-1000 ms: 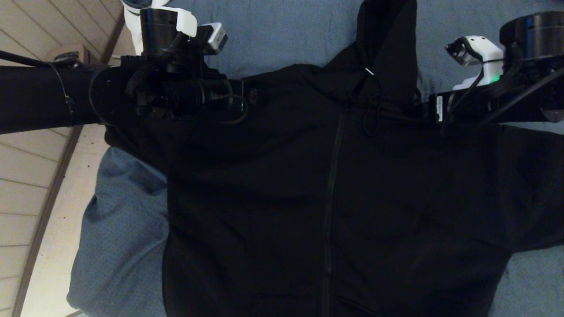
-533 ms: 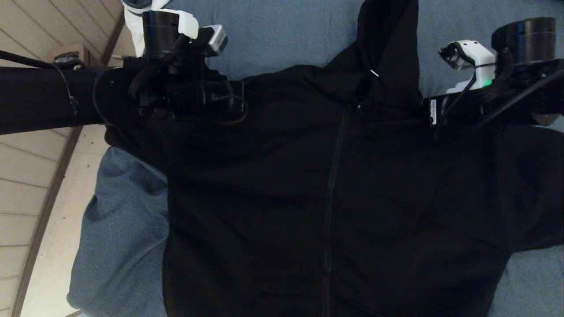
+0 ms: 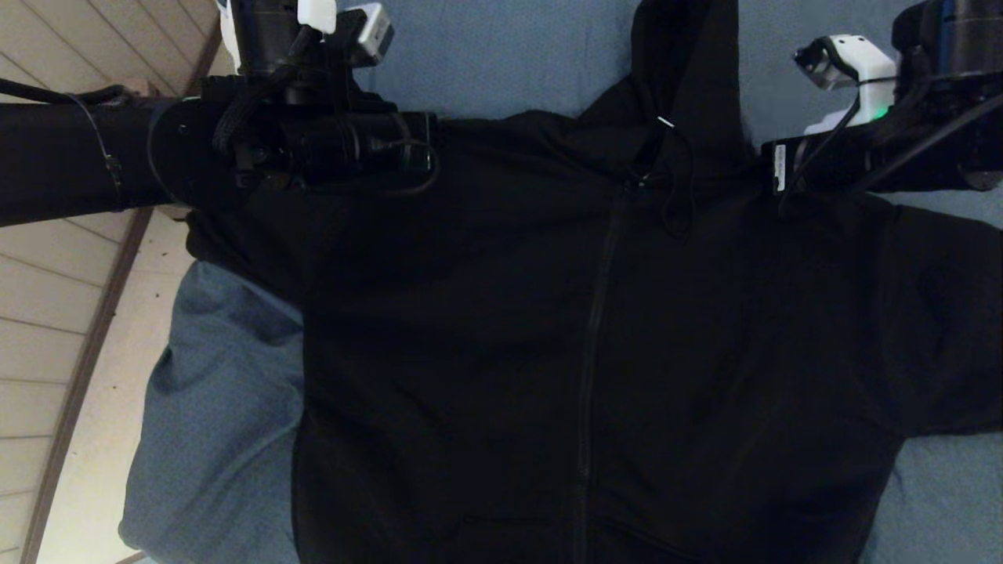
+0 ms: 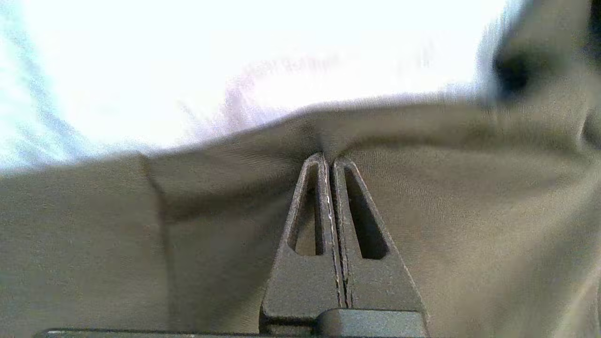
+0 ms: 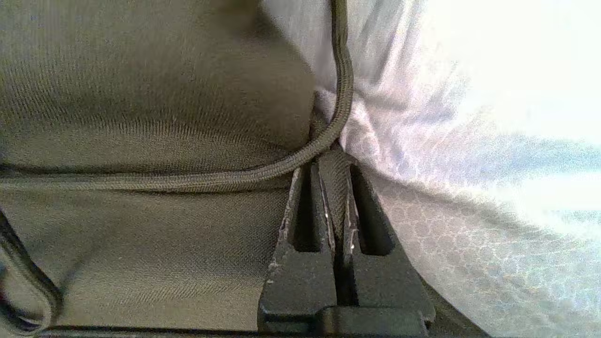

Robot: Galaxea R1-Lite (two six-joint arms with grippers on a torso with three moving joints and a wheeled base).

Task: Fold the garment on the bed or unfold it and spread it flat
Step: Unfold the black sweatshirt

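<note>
— Where do we have the hoodie (image 3: 595, 352)?

— Front up on the bed (image 3: 219, 407), zipper (image 3: 592, 329) closed, hem nearest us, hood farthest.

— And our claws?

— At the shoulders: left gripper (image 4: 331, 162) clenched on a fabric fold, right gripper (image 5: 334, 162) pinching cloth beside the drawstring (image 5: 225, 178).

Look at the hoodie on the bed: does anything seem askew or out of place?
Yes. The hoodie lies face up, zipped, but its left sleeve hangs off the bed edge towards the floor. The drawstring trails loose beside the right gripper, whose jaws pinch cloth; the left gripper does likewise.
</note>
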